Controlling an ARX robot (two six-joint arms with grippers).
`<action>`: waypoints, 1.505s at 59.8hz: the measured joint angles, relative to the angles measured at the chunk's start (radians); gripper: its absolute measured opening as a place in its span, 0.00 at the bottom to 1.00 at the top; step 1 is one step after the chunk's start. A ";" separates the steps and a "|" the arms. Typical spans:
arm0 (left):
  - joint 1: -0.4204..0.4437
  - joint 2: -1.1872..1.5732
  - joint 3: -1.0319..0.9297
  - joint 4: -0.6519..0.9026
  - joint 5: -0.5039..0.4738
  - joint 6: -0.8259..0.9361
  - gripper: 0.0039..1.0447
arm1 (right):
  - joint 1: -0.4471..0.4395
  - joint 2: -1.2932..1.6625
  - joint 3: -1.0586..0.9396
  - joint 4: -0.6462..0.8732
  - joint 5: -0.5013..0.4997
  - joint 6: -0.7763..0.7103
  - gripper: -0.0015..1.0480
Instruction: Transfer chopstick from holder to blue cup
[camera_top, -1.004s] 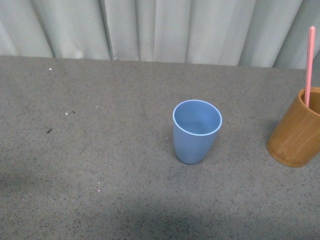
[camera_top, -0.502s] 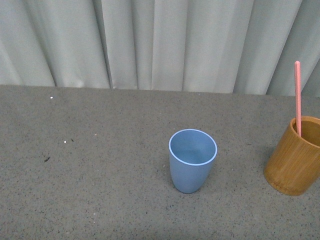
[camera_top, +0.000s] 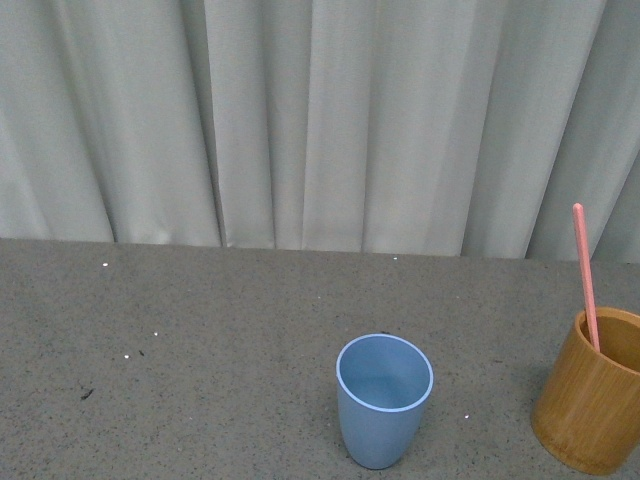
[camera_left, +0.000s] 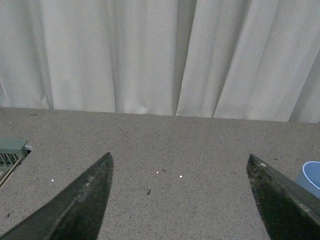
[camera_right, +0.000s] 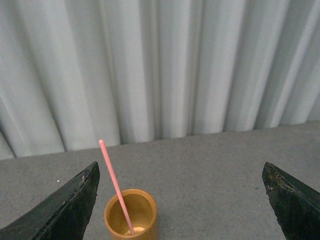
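Observation:
The blue cup (camera_top: 384, 398) stands upright and empty on the grey table, at the bottom centre of the front view. The bamboo holder (camera_top: 593, 405) stands to its right at the frame edge, with the pink chopstick (camera_top: 585, 275) leaning in it. Neither gripper shows in the front view. My left gripper (camera_left: 179, 162) is open and empty above bare table; the blue cup's rim (camera_left: 312, 178) shows at the edge beside one finger. My right gripper (camera_right: 181, 172) is open and empty, with the holder (camera_right: 131, 215) and chopstick (camera_right: 115, 185) ahead, nearer one finger.
White pleated curtains (camera_top: 320, 120) hang behind the table's far edge. A grey-green slatted object (camera_left: 10, 154) shows at the edge of the left wrist view. Small white specks and dark crumbs (camera_top: 86, 394) lie on the table surface.
The front view has tilted upward: the cup and holder have slid down the frame and more curtain shows. The objects themselves have not moved on the table.

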 joint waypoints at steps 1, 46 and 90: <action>0.000 0.000 0.000 0.000 0.000 0.000 0.81 | -0.003 0.046 0.023 0.001 -0.016 -0.003 0.91; 0.000 0.000 0.000 0.000 -0.001 0.003 0.94 | 0.052 0.952 0.438 0.175 -0.074 -0.018 0.91; 0.000 0.000 0.000 0.000 -0.001 0.003 0.94 | 0.024 1.286 0.657 0.251 -0.180 0.094 0.91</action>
